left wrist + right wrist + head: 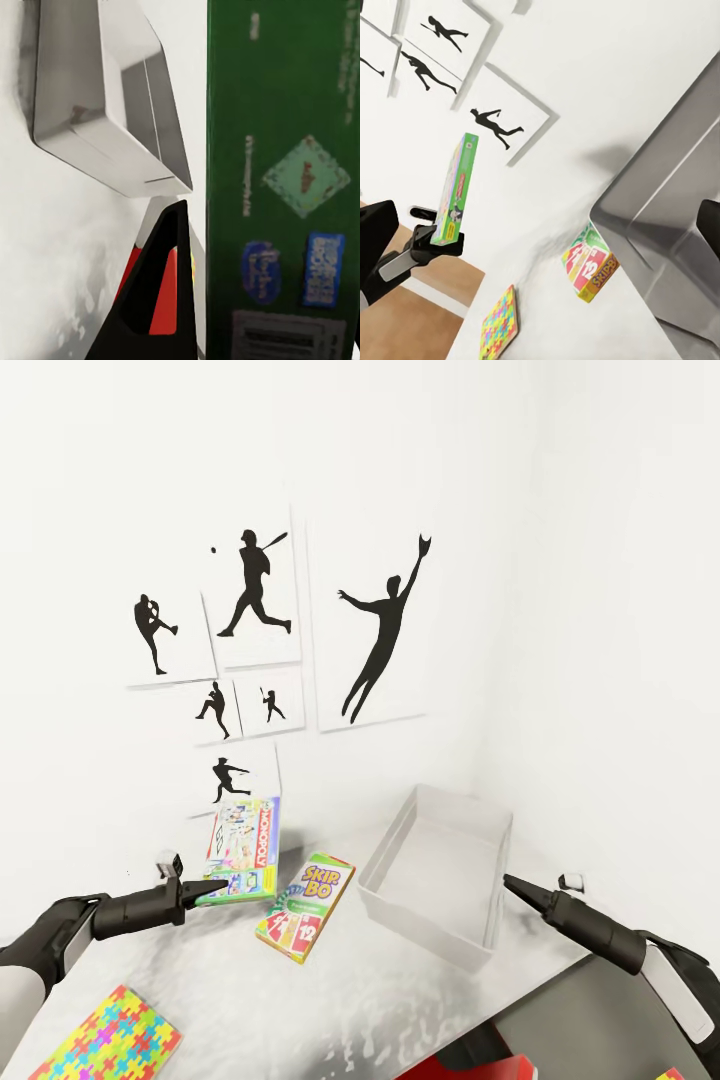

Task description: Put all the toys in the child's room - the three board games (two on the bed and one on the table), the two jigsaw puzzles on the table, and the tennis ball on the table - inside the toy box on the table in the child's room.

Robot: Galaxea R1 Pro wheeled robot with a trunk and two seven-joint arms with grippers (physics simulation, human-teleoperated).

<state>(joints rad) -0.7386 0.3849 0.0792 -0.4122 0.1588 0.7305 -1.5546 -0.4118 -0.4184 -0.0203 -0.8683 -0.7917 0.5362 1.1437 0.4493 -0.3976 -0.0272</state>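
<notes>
Up off the table (330, 1010), the left gripper (208, 887) is clamping the bottom edge of a Monopoly box (243, 850) and holding it upright in the air, just left of the Skip-Bo box (305, 905) that's lying flat. Right gripper (512, 884) is hovering by the toy box (440, 875) at its near right corner, and honestly I can't tell how its fingers are sitting. One jigsaw puzzle (108, 1040) is lying at the table's near left edge.
</notes>
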